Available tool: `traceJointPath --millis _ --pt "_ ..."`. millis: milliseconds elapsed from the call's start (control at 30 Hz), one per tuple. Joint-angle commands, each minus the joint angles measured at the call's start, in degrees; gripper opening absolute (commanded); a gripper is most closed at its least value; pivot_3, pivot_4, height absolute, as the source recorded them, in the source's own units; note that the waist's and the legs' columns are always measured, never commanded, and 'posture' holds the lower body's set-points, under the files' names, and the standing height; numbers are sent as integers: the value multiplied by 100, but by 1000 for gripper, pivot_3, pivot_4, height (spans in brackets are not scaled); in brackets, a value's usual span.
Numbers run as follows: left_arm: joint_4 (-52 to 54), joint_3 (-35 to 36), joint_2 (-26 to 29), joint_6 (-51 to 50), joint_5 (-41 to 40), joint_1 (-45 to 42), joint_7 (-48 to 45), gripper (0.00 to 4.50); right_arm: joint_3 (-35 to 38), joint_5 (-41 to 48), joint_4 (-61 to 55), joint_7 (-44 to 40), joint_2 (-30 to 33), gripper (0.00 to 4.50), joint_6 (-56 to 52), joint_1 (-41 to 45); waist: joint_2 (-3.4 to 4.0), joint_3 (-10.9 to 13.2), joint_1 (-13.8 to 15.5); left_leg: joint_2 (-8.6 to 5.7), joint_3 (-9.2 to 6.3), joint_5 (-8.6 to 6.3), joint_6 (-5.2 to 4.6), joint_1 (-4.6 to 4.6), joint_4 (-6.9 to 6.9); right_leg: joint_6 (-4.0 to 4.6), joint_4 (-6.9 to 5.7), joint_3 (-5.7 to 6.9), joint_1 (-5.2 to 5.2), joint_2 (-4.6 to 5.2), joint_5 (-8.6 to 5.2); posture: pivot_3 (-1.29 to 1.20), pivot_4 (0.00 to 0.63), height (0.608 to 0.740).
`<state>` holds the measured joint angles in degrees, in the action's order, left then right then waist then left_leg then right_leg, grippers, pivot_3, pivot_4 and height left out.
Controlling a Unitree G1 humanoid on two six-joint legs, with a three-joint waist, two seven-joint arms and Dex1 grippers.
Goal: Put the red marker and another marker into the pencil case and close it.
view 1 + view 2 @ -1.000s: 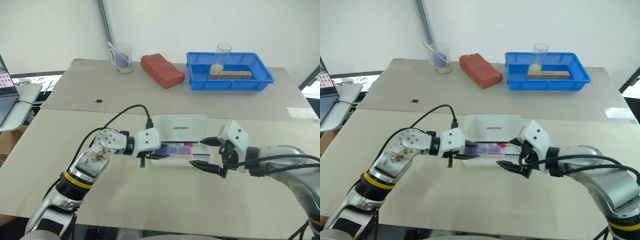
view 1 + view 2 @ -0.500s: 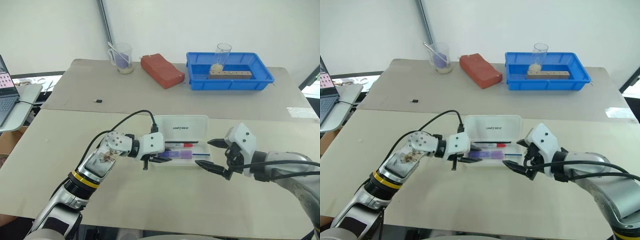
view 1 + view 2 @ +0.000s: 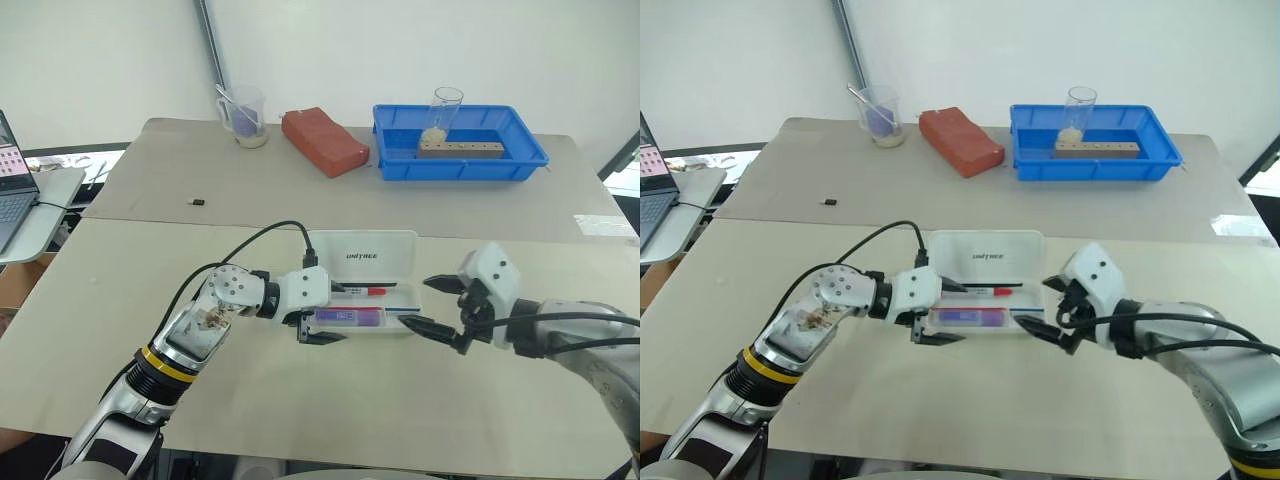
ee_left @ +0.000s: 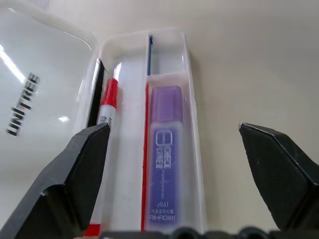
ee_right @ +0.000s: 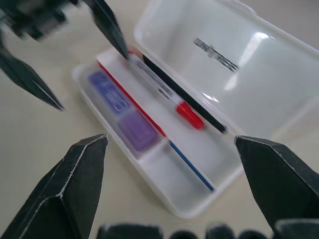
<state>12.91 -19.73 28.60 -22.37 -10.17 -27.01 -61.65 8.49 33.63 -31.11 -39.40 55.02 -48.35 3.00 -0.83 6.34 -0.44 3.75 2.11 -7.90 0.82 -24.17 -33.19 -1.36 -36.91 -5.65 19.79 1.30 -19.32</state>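
The pencil case (image 3: 405,300) lies open on the table, its lid (image 3: 362,256) folded back with the UNITREE lettering up. In the tray, the red marker (image 3: 365,291) lies along the hinge side and the purple marker (image 3: 348,317) rests in the front compartment. My left gripper (image 3: 325,315) is open, its fingers straddling the tray's left end without touching either marker. In the left wrist view the purple marker (image 4: 167,164) and the red marker (image 4: 107,114) lie free between the fingers. Just off the tray's right end, my right gripper (image 3: 418,302) is open and holds nothing.
At the back of the table stand a blue bin (image 3: 460,145) holding a glass and a wooden block, a red brick-shaped object (image 3: 323,140) and a clear cup (image 3: 243,115). A small black item (image 3: 198,201) lies left of centre. A laptop (image 3: 12,180) sits on a side table.
My left gripper has opened and let go of the purple marker, which now lies in the tray. My right gripper has drawn back to the right, away from the case.
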Motion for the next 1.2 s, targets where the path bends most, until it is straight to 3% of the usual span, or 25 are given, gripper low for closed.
traceJointPath --millis 33,267,433,667,800,1100,1200 --pt "512 551 -482 -66 -851 -335 167 4469 338 -672 1133 -367 440 4500 763 27 0 0 26 -1 0 0 0 0 -5 -9 1 2 -5 1 -4 0 150 740" --pt "717 583 -857 -213 -1273 -494 356 4469 -235 -1631 3493 -1291 881 4500 1956 517 18 10 -49 -3 2 -21 -34 45 -14 -8 23 -4 -64 0 -4 0 150 740" --pt "802 476 -795 -235 -1263 -466 388 4469 -699 -1854 4293 -1930 770 4500 2027 1190 40 17 -90 -3 2 -21 -34 51 -16 -6 20 -11 -65 -4 -3 0 150 740" --pt "1017 482 -656 -382 -1384 -351 449 4469 -1179 -2258 5015 -2216 487 4500 1875 1935 44 20 -11 -8 1 -22 -33 47 -26 -4 22 -10 -75 -1 -2 0 150 740" --pt "1106 507 -599 -473 -1437 -325 490 4500 -1330 -2486 5348 -2303 493 3383 1923 2040 46 21 8 -14 -1 -25 -35 38 -48 -4 22 -10 -80 6 -1 0 150 740" --pt "1182 483 -533 -423 -1484 -161 530 4500 -1212 -2474 5248 -2616 525 290 1983 1939 46 21 -12 -17 -7 -28 -39 44 -54 -4 23 -6 -95 8 -1 0 150 740" --pt "1154 533 -393 -342 -1479 -31 414 4500 -1068 -2239 4277 -3007 665 231 2266 1623 50 23 -21 -18 -8 -29 -41 45 -53 -6 24 -6 -97 8 -2 0 150 740"
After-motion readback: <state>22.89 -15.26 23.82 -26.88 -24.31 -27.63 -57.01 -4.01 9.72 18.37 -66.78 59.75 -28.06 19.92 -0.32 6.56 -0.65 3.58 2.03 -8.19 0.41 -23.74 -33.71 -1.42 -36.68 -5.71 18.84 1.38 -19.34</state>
